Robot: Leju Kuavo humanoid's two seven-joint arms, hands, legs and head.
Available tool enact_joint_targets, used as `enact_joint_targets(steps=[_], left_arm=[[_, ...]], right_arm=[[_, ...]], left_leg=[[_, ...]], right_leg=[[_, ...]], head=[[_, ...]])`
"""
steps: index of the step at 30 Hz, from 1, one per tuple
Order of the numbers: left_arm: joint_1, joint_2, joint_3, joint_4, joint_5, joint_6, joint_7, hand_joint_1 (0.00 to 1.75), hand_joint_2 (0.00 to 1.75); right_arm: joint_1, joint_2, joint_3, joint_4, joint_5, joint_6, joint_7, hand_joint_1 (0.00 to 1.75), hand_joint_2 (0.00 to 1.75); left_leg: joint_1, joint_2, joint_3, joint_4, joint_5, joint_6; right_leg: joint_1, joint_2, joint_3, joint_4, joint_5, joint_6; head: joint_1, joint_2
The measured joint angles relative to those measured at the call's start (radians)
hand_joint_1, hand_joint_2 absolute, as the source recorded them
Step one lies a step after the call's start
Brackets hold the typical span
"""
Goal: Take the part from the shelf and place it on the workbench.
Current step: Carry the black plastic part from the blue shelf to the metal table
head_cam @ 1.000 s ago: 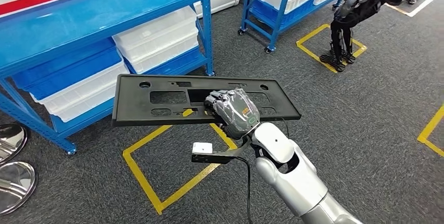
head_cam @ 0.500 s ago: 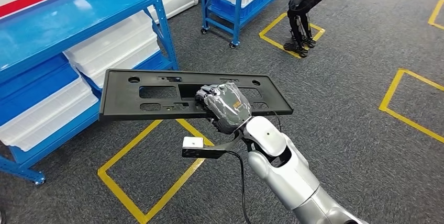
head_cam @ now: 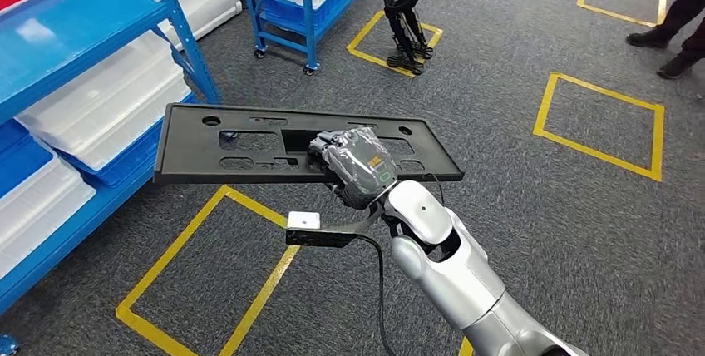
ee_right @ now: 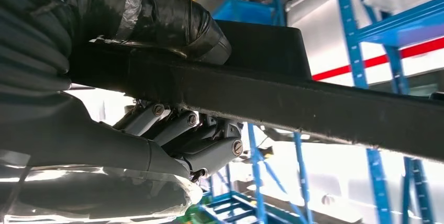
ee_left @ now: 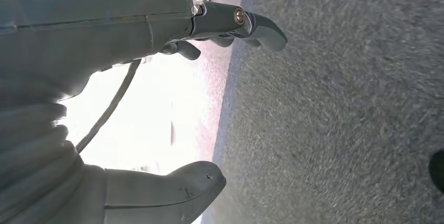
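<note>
Whole head view has swung since the earlier frames: the blue shelf [head_cam: 91, 19] now sits further left and a new yellow floor square [head_cam: 600, 123] has come into sight at right, so the camera turned, not the things. Part [head_cam: 241, 144], a long flat black panel with cut-outs, keeps its place relative to the right robot hand [head_cam: 356, 165].

Right robot hand: clamped on the near long edge of the part, fingers on top, thumb beneath, seen close in the right wrist view. Part held roughly level above the grey carpet, well clear of the shelf.

Left robot hand [ee_left: 104, 103]: fingers apart, nothing between them; carpet beyond.

Containers: white plastic bins [head_cam: 100, 111] sit on the lower shelf levels, on blue trays; contents cannot be made out. A second blue rack [head_cam: 291, 2] further back also carries white bins.

Other: another legged robot [head_cam: 407, 7] stands on a yellow floor marking beyond; a person's legs and shoes [head_cam: 673, 32] at the far right edge.
</note>
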Motion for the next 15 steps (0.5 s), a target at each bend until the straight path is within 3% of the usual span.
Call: enact_joint_targets(steps=[2, 3, 5, 6, 8, 9, 11, 12, 13, 15], left_arm=[[0.000, -0.003, 0.000, -0.001, -0.005, -0.008, 0.000, 0.00, 1.75], [0.001, -0.004, 0.000, -0.004, -0.008, -0.015, -0.001, 0.00, 1.75], [0.002, -0.011, -0.001, -0.012, -0.021, -0.033, -0.005, 0.00, 1.75], [0.001, -0.014, -0.002, -0.017, -0.030, -0.042, -0.009, 0.00, 1.75], [0.004, -0.021, -0.004, -0.024, -0.045, -0.052, -0.019, 0.00, 1.75], [0.006, -0.025, -0.004, -0.027, -0.050, -0.055, -0.022, 0.00, 1.75], [0.012, -0.030, -0.005, -0.030, -0.054, -0.057, -0.024, 0.00, 1.75], [0.014, -0.032, -0.004, -0.032, -0.055, -0.058, -0.024, 0.00, 1.75], [0.015, -0.033, -0.005, -0.034, -0.058, -0.058, -0.025, 0.00, 1.75], [0.017, -0.036, -0.010, -0.039, -0.071, -0.057, -0.033, 0.00, 1.75]], right_arm=[[-0.001, 0.000, 0.000, -0.002, 0.000, 0.000, 0.001, 1.68, 1.75], [-0.001, 0.000, 0.000, -0.004, 0.000, 0.000, 0.003, 1.68, 1.75], [0.001, -0.002, -0.003, -0.006, 0.001, 0.001, 0.007, 1.68, 1.75], [0.002, -0.004, -0.006, -0.008, 0.001, 0.001, 0.009, 1.68, 1.75], [0.003, -0.011, -0.015, -0.014, 0.001, 0.000, 0.014, 1.68, 1.75], [0.004, -0.015, -0.019, -0.018, 0.000, 0.000, 0.015, 1.68, 1.75], [0.009, -0.024, -0.027, -0.021, 0.000, 0.000, 0.015, 1.68, 1.75], [0.013, -0.028, -0.029, -0.022, -0.001, 0.000, 0.015, 1.68, 1.75], [0.015, -0.032, -0.031, -0.022, -0.001, 0.000, 0.015, 1.68, 1.75], [0.019, -0.041, -0.036, -0.028, -0.002, -0.001, 0.014, 1.68, 1.75]], left_leg=[[-0.006, 0.018, 0.002, 0.005, -0.007, -0.011], [-0.009, 0.027, 0.003, 0.006, -0.009, -0.017], [-0.008, 0.039, 0.004, 0.008, -0.015, -0.028], [-0.006, 0.029, 0.003, 0.015, -0.024, -0.033], [-0.001, -0.021, -0.023, 0.082, -0.071, -0.038], [0.000, -0.046, -0.051, 0.149, -0.106, -0.038], [0.000, -0.065, -0.115, 0.284, -0.158, -0.038], [0.000, -0.067, -0.134, 0.320, -0.161, -0.037], [0.000, -0.068, -0.132, 0.307, -0.139, -0.035], [0.002, -0.093, -0.085, 0.188, -0.063, -0.030]], right_leg=[[0.008, -0.030, 0.050, -0.093, 0.021, -0.012], [0.012, -0.032, 0.053, -0.104, 0.018, -0.019], [0.014, -0.008, 0.050, -0.105, 0.022, -0.032], [0.013, 0.003, 0.050, -0.108, 0.025, -0.038], [0.008, 0.022, 0.051, -0.114, 0.029, -0.051], [0.009, 0.032, 0.051, -0.114, 0.030, -0.055], [0.012, 0.057, 0.050, -0.112, 0.030, -0.059], [0.014, 0.071, 0.049, -0.110, 0.031, -0.059], [0.014, 0.086, 0.049, -0.106, 0.030, -0.059], [0.014, 0.115, 0.048, -0.098, 0.028, -0.056]], head=[[0.000, 0.000], [0.000, 0.000], [0.000, 0.000], [-0.001, 0.000], [-0.001, 0.000], [-0.001, 0.000], [-0.001, 0.000], [-0.001, 0.000], [-0.001, 0.000], [-0.001, 0.000]])
